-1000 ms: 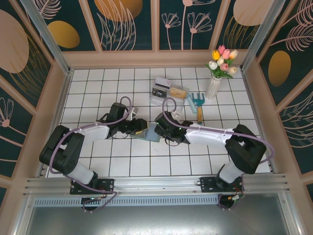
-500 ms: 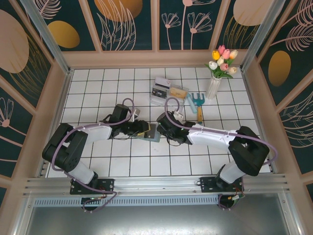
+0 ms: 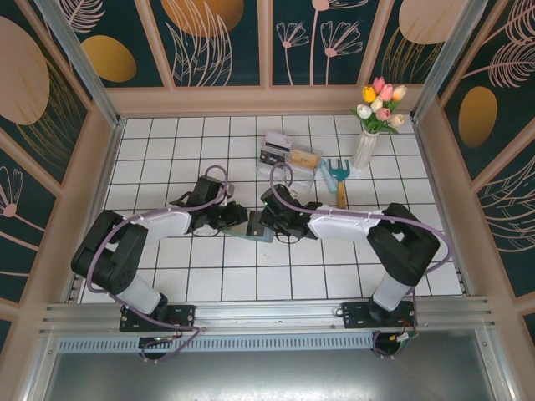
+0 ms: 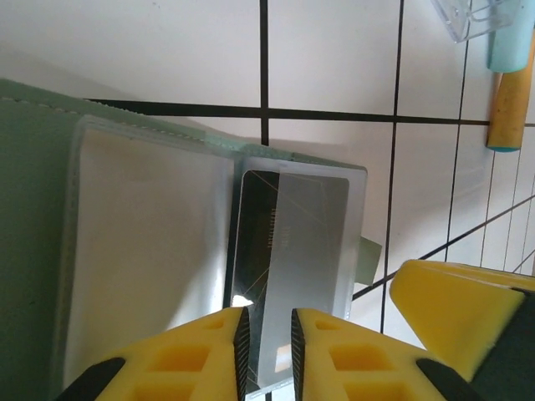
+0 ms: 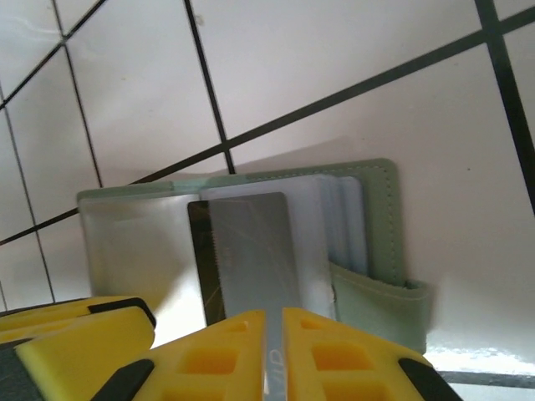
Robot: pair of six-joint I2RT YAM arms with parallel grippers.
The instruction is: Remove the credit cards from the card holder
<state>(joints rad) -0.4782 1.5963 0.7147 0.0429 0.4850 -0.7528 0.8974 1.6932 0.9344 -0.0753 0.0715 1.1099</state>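
- The white tiled table [image 3: 167,159] lies inside a walled booth.
- The right arm [image 3: 351,225] reaches in from its base at 5 o'clock towards the table's middle.
- The left arm [image 3: 159,225] comes from 7 o'clock to meet it.
- A vase of tulips [image 3: 364,149] stands upright out at 2 o'clock, near the far right corner.
- A clear compartment tray [image 3: 282,153] sits at 12 o'clock from the middle.
- An orange-handled teal garden fork [image 3: 338,177] lies just beside the tray, at its 3 o'clock.
- The card holder [image 3: 256,229] is grey-green. It lies open and flat on the tiles just off centre towards 7 o'clock, between the two grippers, with its clear sleeves facing up.
- The left gripper [image 4: 269,322] is at the holder's 9 o'clock. Its yellow fingers are drawn to a thin slit over the near edge of a clear sleeve but do not pinch it yet.
- The right gripper [image 5: 274,322] is at the holder's 3 o'clock. Its fingers are almost together, and the near end of a card runs into the slit between them.
- The credit card [image 5: 251,251] is silvery grey with a dark stripe along one long side. It lies on the holder's sleeves, with its far end over the holder.
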